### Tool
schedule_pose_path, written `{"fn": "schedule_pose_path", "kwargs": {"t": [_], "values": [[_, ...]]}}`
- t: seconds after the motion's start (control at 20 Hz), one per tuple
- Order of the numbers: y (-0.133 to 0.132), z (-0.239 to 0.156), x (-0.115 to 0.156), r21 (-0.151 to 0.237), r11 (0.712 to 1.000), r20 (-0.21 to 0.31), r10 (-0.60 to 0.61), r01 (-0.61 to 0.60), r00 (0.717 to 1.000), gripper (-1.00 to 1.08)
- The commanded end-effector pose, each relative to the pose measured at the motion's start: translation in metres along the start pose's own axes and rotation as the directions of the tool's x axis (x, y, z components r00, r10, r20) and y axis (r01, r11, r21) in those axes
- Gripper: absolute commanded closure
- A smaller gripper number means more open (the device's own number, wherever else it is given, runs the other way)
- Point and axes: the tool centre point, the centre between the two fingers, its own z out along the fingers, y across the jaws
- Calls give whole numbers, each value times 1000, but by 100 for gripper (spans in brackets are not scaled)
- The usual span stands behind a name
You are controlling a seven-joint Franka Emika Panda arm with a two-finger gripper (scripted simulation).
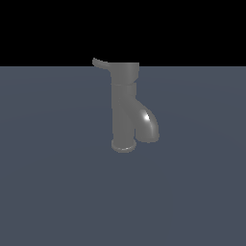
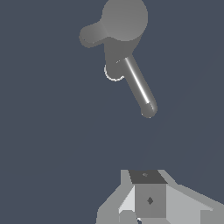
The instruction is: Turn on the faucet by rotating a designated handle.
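The faucet (image 1: 125, 108) is a grey upright column on a flared base ring, with a thick glossy spout (image 1: 148, 126) curving down toward the exterior view's right. The handle (image 1: 101, 63), a thin curved lever, sticks out of the top cap toward the exterior view's left. In the wrist view I look down on the faucet's round cap (image 2: 124, 17), with the handle (image 2: 90, 35) and the shiny spout (image 2: 139, 87) pointing different ways. My gripper (image 2: 148, 177) shows only in the wrist view, well away from the faucet and touching nothing. Its fingertips read as one block with no gap.
The faucet stands on a flat blue-grey surface (image 1: 57, 182) that fills the lower part of the exterior view. Black background lies behind it. The arm does not appear in the exterior view.
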Motion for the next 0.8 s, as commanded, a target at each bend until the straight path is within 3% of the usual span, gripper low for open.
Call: {"fn": "schedule_pose_path", "kwargs": {"t": [0.0, 0.35, 0.75], "values": [[-10, 7, 8, 3, 998, -1, 57, -57, 998, 108], [-37, 28, 34, 11, 977, -3, 214, -214, 977, 108], [-62, 50, 69, 20, 922, -4, 388, -388, 922, 108]]}}
